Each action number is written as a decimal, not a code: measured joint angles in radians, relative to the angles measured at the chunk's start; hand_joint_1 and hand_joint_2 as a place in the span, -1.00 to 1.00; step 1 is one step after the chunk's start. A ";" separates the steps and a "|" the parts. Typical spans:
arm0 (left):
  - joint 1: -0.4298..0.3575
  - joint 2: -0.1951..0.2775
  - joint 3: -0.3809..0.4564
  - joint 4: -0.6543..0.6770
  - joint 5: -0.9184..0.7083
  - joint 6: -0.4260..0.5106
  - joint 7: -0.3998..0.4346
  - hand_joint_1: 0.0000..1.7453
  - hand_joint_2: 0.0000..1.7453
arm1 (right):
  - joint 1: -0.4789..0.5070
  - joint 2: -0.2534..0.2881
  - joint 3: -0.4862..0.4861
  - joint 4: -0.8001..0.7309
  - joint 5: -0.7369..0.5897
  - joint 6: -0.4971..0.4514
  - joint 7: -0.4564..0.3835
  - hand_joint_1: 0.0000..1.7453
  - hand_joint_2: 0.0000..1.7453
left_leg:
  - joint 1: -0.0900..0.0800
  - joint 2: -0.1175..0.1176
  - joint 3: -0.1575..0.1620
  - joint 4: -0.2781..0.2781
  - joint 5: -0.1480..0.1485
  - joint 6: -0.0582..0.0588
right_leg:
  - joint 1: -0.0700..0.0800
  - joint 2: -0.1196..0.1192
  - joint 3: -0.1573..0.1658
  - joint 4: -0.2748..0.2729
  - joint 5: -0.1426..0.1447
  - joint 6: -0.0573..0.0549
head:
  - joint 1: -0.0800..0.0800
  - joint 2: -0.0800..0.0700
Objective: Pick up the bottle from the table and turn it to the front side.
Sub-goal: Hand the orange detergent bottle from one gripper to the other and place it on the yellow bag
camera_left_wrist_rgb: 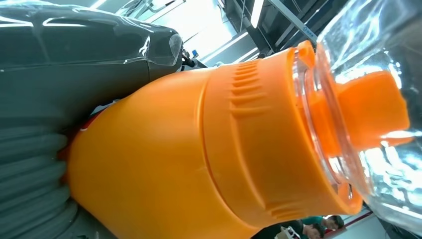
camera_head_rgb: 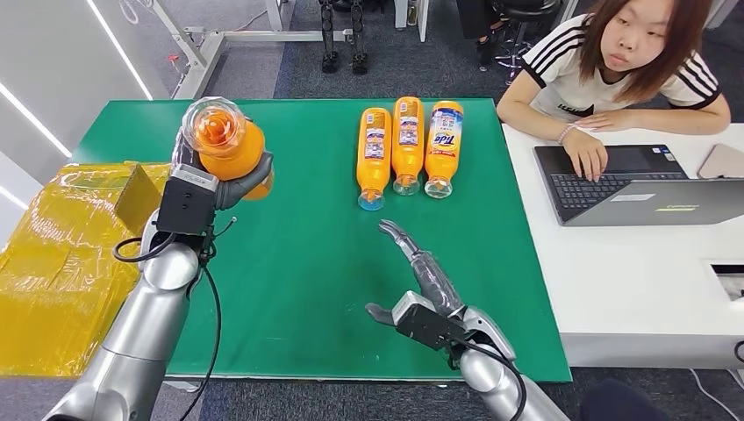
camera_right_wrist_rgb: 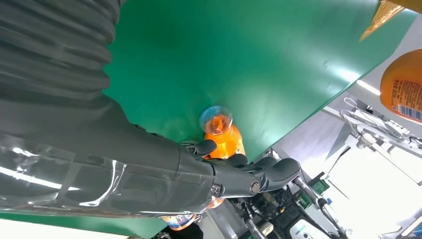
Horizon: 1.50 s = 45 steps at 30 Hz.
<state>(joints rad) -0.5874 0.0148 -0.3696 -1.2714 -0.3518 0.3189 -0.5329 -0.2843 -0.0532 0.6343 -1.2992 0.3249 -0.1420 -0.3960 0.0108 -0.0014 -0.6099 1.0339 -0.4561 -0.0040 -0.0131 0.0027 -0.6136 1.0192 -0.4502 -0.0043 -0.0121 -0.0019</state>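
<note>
The orange detergent bottle [camera_head_rgb: 230, 145] with a clear cap was held above the table, cap pointing toward the camera.

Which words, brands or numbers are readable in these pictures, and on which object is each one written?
"Tide": on the label of the rightmost lying bottle.
Labels of the other two lying bottles: too small to read.
Print and barcode on the held bottle in the left hand: blurred.
Laptop sticker: unreadable.
</note>
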 joint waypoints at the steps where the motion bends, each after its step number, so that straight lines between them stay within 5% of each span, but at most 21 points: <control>1: -0.001 0.004 -0.003 0.000 -0.046 0.017 0.012 1.00 1.00 | 0.002 -0.002 0.000 -0.003 0.000 -0.001 -0.002 -1.00 1.00 | 0.000 0.000 0.000 0.000 0.000 0.000 | 0.000 0.000 0.000 0.000 0.000 0.000 | 0.000 0.000; 7: -0.028 0.092 -0.049 0.009 -0.572 0.157 0.161 1.00 1.00 | 0.071 -0.050 -0.028 -0.090 -0.013 -0.035 -0.036 -1.00 1.00 | 0.000 0.001 0.000 0.000 0.000 0.000 | 0.000 0.000 0.000 0.000 0.000 0.000 | 0.000 0.000; 12: -0.033 0.207 -0.086 0.051 -0.977 0.183 0.300 1.00 1.00 | 0.149 -0.084 -0.072 -0.174 -0.029 -0.057 -0.065 -1.00 1.00 | 0.000 0.002 0.000 -0.001 0.000 0.000 | 0.000 0.001 -0.001 0.000 0.000 0.000 | 0.000 0.000; 16: -0.051 0.272 -0.117 0.120 -1.151 0.156 0.396 1.00 1.00 | 0.213 -0.099 -0.105 -0.240 -0.024 -0.085 -0.066 -1.00 1.00 | 0.000 0.002 0.000 -0.001 0.000 0.000 | 0.000 0.001 -0.001 0.000 0.000 -0.001 | 0.000 0.000; 29: -0.059 0.366 -0.161 0.206 -1.210 0.077 0.487 1.00 1.00 | 0.309 -0.107 -0.173 -0.376 0.010 -0.052 -0.054 -1.00 1.00 | 0.000 0.003 0.000 -0.001 -0.001 -0.001 | 0.000 0.003 -0.001 0.000 0.000 -0.001 | 0.000 0.000; 45: -0.037 0.345 -0.143 0.432 -1.029 -0.093 0.465 1.00 1.00 | 0.326 -0.107 -0.203 -0.381 -0.011 -0.034 -0.068 -1.00 1.00 | 0.000 0.003 0.000 -0.001 -0.001 -0.001 | 0.000 0.003 -0.001 0.000 0.000 -0.001 | 0.000 0.000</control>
<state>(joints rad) -0.6248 0.3600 -0.5127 -0.8393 -1.3810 0.2258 -0.0684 0.0414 -0.1606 0.4309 -1.6800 0.3140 -0.1758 -0.4639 0.0109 0.0021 -0.6101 1.0329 -0.4569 -0.0051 -0.0130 0.0059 -0.6147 1.0195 -0.4503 -0.0052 -0.0120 -0.0019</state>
